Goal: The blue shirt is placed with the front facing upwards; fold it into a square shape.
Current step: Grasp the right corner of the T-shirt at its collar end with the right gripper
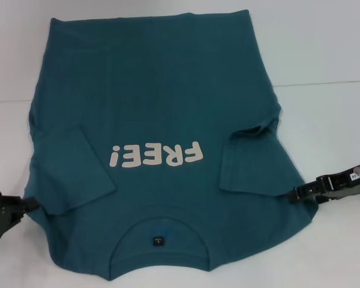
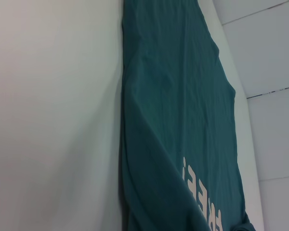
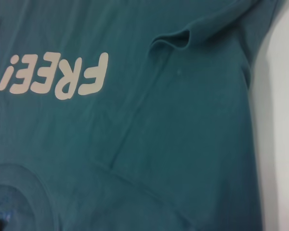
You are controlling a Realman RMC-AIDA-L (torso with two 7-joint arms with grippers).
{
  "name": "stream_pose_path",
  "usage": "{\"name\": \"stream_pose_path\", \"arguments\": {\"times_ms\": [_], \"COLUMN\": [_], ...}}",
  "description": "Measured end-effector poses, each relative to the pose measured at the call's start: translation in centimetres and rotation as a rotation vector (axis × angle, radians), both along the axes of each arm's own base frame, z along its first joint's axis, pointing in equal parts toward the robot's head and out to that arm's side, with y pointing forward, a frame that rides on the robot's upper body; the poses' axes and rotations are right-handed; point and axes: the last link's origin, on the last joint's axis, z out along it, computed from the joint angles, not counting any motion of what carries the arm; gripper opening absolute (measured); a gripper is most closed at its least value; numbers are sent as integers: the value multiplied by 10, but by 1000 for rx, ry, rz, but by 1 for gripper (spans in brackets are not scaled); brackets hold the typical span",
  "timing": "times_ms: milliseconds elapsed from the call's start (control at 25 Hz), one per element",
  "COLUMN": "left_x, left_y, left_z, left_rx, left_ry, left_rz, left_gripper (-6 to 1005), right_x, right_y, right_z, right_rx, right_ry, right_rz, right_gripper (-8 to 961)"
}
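A white table [image 1: 324, 120] fills the scene, with a thin dark seam running across it on both sides of the garment. The blue shirt [image 1: 156, 102] lies spread flat on this surface, front up, its collar [image 1: 159, 231] nearest the robot and its hem at the far end. The white "FREE!" print [image 1: 155, 156] reads upside down from the head view. Both short sleeves are folded inward over the chest: the left sleeve [image 1: 72, 171] lies flat beside the print, and the right sleeve [image 1: 252, 159] rests with a puckered ridge along its upper fold. A small black neck label [image 1: 158, 241] sits inside the round collar.

The left gripper [image 1: 3, 213] is at the shirt's left edge near the shoulder, low against the table, its fingers closed on the cloth. The right gripper [image 1: 303, 193] reaches the shirt's right edge just below the folded sleeve, its dark tip at the fabric's border; the state of its fingers cannot be told.

The left wrist view shows the shirt's long side edge against bare white table, and the right wrist view shows the print, the sleeve ridge and part of the collar.
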Motion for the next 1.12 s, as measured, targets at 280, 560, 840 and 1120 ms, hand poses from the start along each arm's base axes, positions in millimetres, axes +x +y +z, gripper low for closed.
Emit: {"name": "stream_pose_path", "arguments": {"times_ms": [280,560,840,1120], "left_x": [0,-1,1,1], "left_y": [0,1,2,2], "left_z": [0,0,-1,-1], "left_rx": [2,5,4,4], "left_ry": [1,3,2,2], "left_rz": [1,5,1,2], "left_gripper": [44,47,50,53], "right_x": [-1,-12,-31,-34], "right_y": [0,3,11,11], "right_z": [-5,-18,-26,-26], "right_rx": [-11,-28,10,20], "right_ry": [-13,-2,101,135], "right_rz": [1,27,83,92], "right_gripper": [900,894,888,882]}}
